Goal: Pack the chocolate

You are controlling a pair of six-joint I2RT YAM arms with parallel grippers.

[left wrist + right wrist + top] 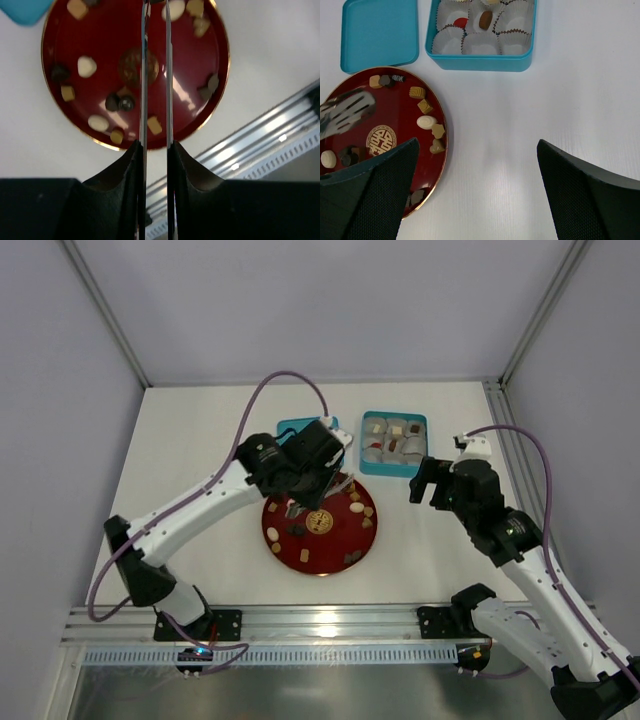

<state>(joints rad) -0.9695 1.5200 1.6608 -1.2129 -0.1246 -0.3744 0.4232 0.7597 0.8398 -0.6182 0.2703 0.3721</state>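
**Top external.** The left gripper (pixel 325 470) is hanging over the upper part of the round red lacquer plate (pixel 335 542). Its fingers are clamping a pair of thin steel tongs (pixel 343 483), which are pointing down at the plate. The chocolate (pixel 357 508), small tan, white and dark pieces, is lying scattered around the plate's round gold emblem (pixel 320 523). A few pieces are sitting in the square teal box (pixel 420 445) to the plate's upper right. The flat teal lid (pixel 290 426) is lying above the plate, half hidden by the arm. The right gripper (pixel 428 486) is waiting right of the plate.

**Left wrist.** The black fingers (pixel 122 170) are pressing the steel tongs from both sides, with the blades narrowly apart. The blade tips are running off the top edge, so whether they are holding a piece cannot be told.
- The step in hand is probably a pick from the plate.
- A lone piece such as the white oval (pixel 87 66) looks an easier pick than the two dark ones touching at centre.
- The tips should go astride the piece, close gently, then lift straight up.

**Right wrist.** The right gripper's fingers are standing wide apart over bare table, with nothing between them.
- This view too is showing the box's contents. A red piece (pixel 461 22) and a brown oval (pixel 485 20) are sitting in crinkled paper cups (pixel 480 45), and the nearest cups are empty.
- It is also showing the tongs' slotted tip, blurred, at the left edge over the plate.
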